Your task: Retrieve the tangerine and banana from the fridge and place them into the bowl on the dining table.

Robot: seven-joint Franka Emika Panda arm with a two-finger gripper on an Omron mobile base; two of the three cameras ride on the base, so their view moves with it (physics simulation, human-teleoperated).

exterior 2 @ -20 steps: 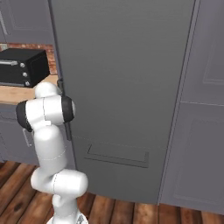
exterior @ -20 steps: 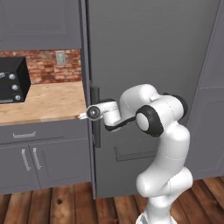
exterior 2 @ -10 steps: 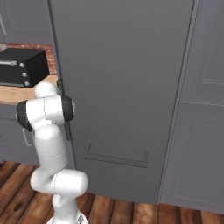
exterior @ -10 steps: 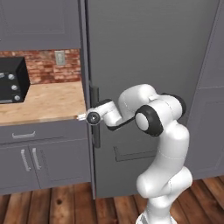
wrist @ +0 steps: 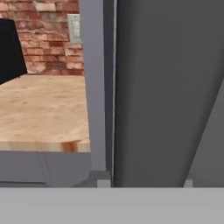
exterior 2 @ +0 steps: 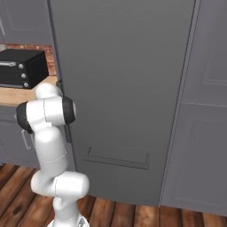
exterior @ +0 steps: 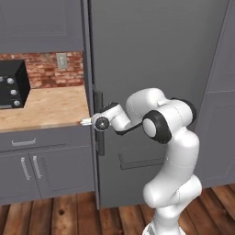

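Gripper (exterior: 87, 121) parked right at the black vertical handle (exterior: 98, 133) on the left edge of the fridge (exterior: 156, 69), about halfway down the handle's length. Pale fingertips (exterior: 85, 121) poking out to the left past the handle, over the edge of the wooden counter (exterior: 43, 110). Jaws sit wide apart, but can't tell whether they're actually clamped on the handle, too small and edge-on in the left base view, and only the fingertips visible at the bottom of the hand view. Hand view just staring along the fridge's left edge (wrist: 98, 87) with the dark handle taking up most of the right half.

Fridge door shut, so no saying where the fruit is. Forearm reaching back to the right across the door front to the white elbow and dark joint, then down to the base on the wood plank floor (exterior: 55, 215).

Further out to the left: black toaster oven (exterior: 11, 85) sitting on the counter against the brick backsplash (exterior: 46, 69), pale wall outlet (exterior: 61, 60) on the brick, grey drawers and cabinet doors (exterior: 41, 170) under the counter. Grey panelled cabinets (exterior 2: 208, 111) right of the fridge.
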